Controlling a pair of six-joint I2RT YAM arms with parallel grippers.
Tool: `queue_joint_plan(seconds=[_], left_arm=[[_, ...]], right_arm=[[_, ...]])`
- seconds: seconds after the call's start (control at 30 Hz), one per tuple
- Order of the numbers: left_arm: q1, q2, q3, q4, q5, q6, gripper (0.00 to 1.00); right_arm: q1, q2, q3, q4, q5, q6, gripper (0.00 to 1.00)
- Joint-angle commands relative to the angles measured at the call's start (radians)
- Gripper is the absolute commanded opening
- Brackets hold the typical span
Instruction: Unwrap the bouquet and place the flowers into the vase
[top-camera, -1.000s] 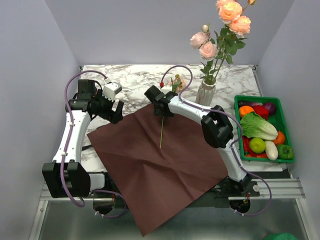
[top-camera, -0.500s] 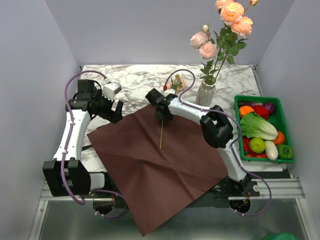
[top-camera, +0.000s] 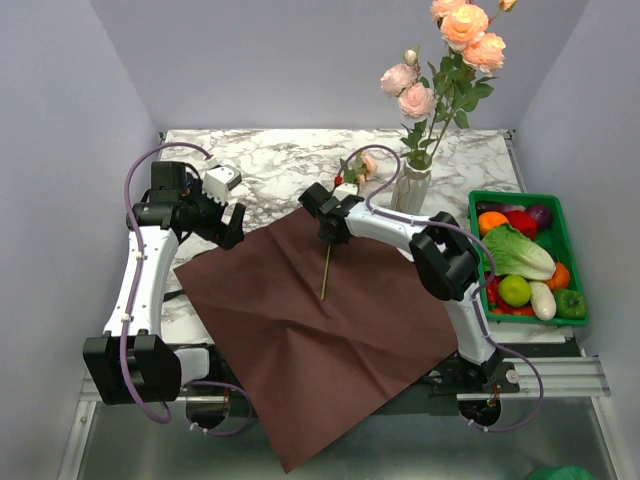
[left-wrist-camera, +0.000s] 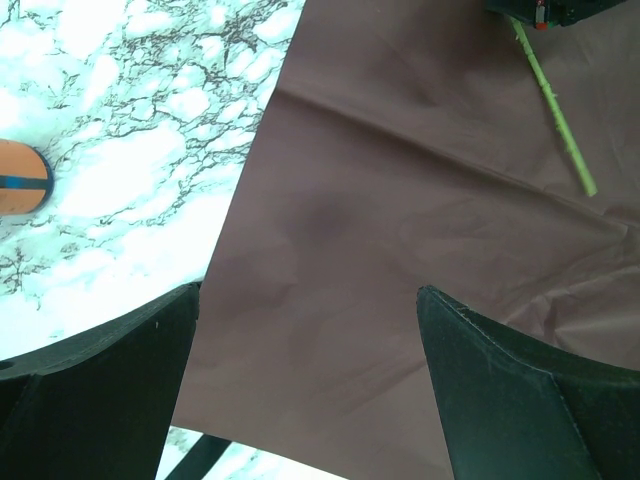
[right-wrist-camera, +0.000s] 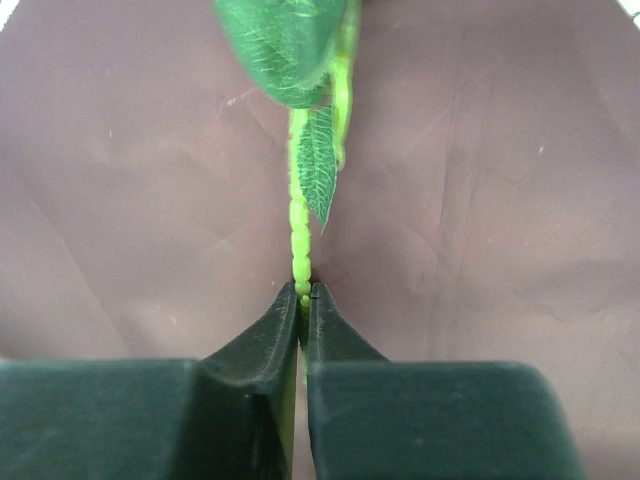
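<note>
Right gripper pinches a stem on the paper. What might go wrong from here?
1. The right gripper holds the thin stem only at its fingertips, so the stem may slip or swivel when lifted.
2. The vase is slim and already holds tall roses; threading another stem in could snag leaves or tip it.

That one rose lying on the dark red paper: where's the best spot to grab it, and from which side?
The bare stem, just below the leaves, coming from above with a finger on either side. It lies along the paper and is thin enough to pinch, while the bloom looks easy to crush. The right gripper pinches it exactly there.
</note>
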Motion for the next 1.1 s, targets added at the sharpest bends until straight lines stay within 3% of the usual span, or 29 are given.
queue_joint_plan(seconds=[0.0, 0.13, 0.27, 0.37, 0.73, 0.83, 0.9, 1.07], left_arm=[[0.007, -0.031, 0.009, -0.041, 0.023, 0.015, 0.99], [0.005, -0.043, 0.023, -0.059, 0.027, 0.015, 0.99], [0.007, -0.051, 0.026, -0.074, 0.029, 0.015, 0.99], [0.007, -0.051, 0.014, -0.071, 0.029, 0.014, 0.99], [0.007, -0.033, -0.03, -0.019, 0.069, -0.058, 0.99], [0.007, -0.004, -0.024, 0.001, 0.101, -0.084, 0.99], [0.004, 0.016, -0.011, 0.011, 0.116, -0.098, 0.99], [0.002, 0.029, 0.003, 0.031, 0.126, -0.111, 0.96]], right_arm=[[0.016, -0.035, -0.071, 0.038, -0.039, -0.016, 0.03], [0.021, -0.122, -0.105, 0.122, -0.009, -0.092, 0.01], [0.034, -0.288, -0.213, 0.349, 0.014, -0.235, 0.01], [0.054, -0.446, -0.299, 0.522, 0.01, -0.42, 0.01], [0.068, -0.849, -0.356, 0.831, -0.012, -1.033, 0.01], [0.067, -0.935, -0.434, 1.021, 0.075, -1.209, 0.01], [0.057, -0.974, -0.499, 1.239, 0.114, -1.345, 0.01], [-0.057, -0.994, -0.54, 1.298, 0.097, -1.332, 0.01]])
